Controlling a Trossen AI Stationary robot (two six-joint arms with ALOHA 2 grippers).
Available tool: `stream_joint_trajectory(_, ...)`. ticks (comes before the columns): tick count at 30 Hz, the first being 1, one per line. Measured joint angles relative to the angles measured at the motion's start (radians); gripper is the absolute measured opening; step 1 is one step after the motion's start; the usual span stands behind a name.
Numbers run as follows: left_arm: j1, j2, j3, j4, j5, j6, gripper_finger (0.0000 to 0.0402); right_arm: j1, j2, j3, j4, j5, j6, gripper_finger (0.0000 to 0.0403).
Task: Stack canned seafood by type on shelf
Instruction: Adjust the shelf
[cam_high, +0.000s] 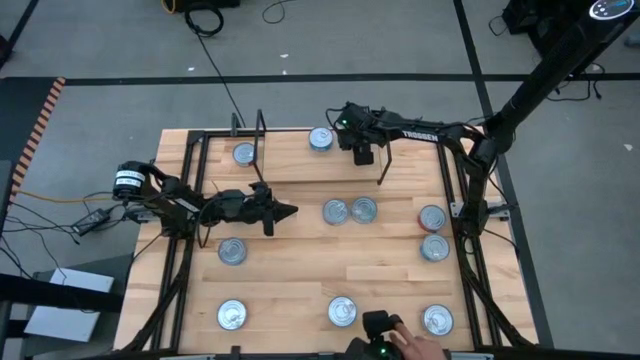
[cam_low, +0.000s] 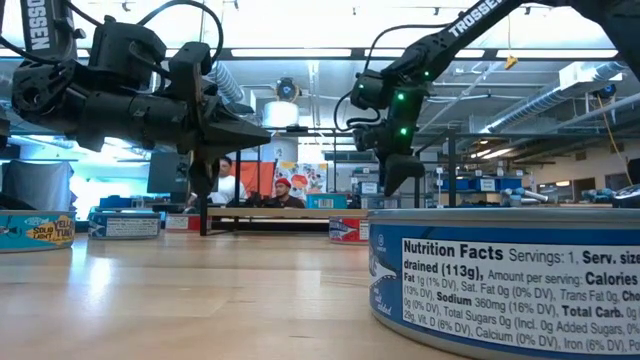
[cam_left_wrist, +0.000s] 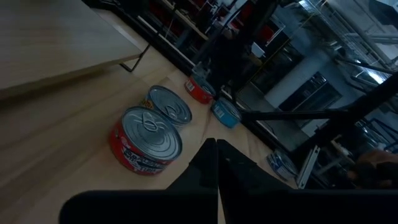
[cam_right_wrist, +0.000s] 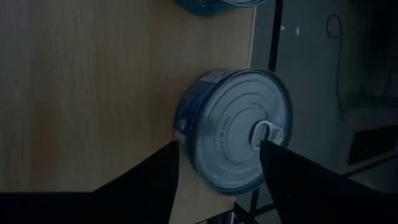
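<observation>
**Tins part placed, right gripper at a blue tin on the shelf**

Canned seafood lies scattered over the table (cam_high: 300, 280), with two tins on the shelf (cam_high: 300, 160), the narrow light-wood board between black wire end frames at the far side. One shelf tin (cam_high: 244, 154) sits near the middle. The other, a blue-sided tin (cam_high: 321, 139), is beside the right gripper (cam_high: 362, 153).

In the right wrist view the right gripper (cam_right_wrist: 217, 152) has its fingers (cam_right_wrist: 149, 180) spread wide, one to each side of the blue-sided tin (cam_right_wrist: 239, 130). The tin rests on the board at its edge, lid and pull tab showing. Whether the fingers touch its wall cannot be told. The right arm reaches in from the table's right side, bent over the shelf with its gripper pointing down.

The left gripper (cam_high: 285, 211) is closed, its fingers pressed together and holding nothing, hovering above the table just in front of the shelf. Ahead of it lie a red-sided tin (cam_left_wrist: 146, 140) and another tin (cam_left_wrist: 169, 104), touching each other.

A person's hand (cam_high: 415, 343) shows at the near table edge.
</observation>
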Motion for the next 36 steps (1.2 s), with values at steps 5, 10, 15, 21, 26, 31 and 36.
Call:
stream_joint_trajectory(5, 0.000, 0.000, 0.000, 0.000, 0.008, 0.000, 0.0000, 0.000, 0.000, 0.000, -0.015, -0.022, 0.032, 0.0225)
stream_joint_trajectory(10, 0.000, 0.000, 0.000, 0.000, 0.014, -0.001, 0.0000, 0.016, -0.008, 0.024, -0.111, -0.034, 0.050, 0.0203)
stream_joint_trajectory(15, 0.000, 0.000, 0.000, 0.000, 0.019, -0.001, 0.0000, 0.022, -0.023, 0.099, -0.175, -0.148, 0.199, 0.0138)
stream_joint_trajectory(21, 0.000, 0.000, 0.000, 0.000, 0.019, -0.001, 0.0000, -0.031, -0.018, 0.124, -0.130, -0.223, 0.423, 0.0013)
stream_joint_trajectory(26, 0.000, 0.000, 0.000, 0.000, 0.019, -0.001, 0.0000, -0.066, -0.017, 0.098, -0.088, -0.231, 0.541, 0.0011)
stream_joint_trajectory(31, 0.000, 0.000, 0.000, -0.001, 0.019, -0.001, 0.0000, -0.099, -0.016, 0.061, -0.069, -0.279, 0.588, 0.0006)
stream_joint_trajectory(36, 0.000, 0.000, 0.000, -0.002, 0.019, -0.005, 0.0000, -0.108, -0.014, 0.035, -0.088, -0.305, 0.627, 0.0004)
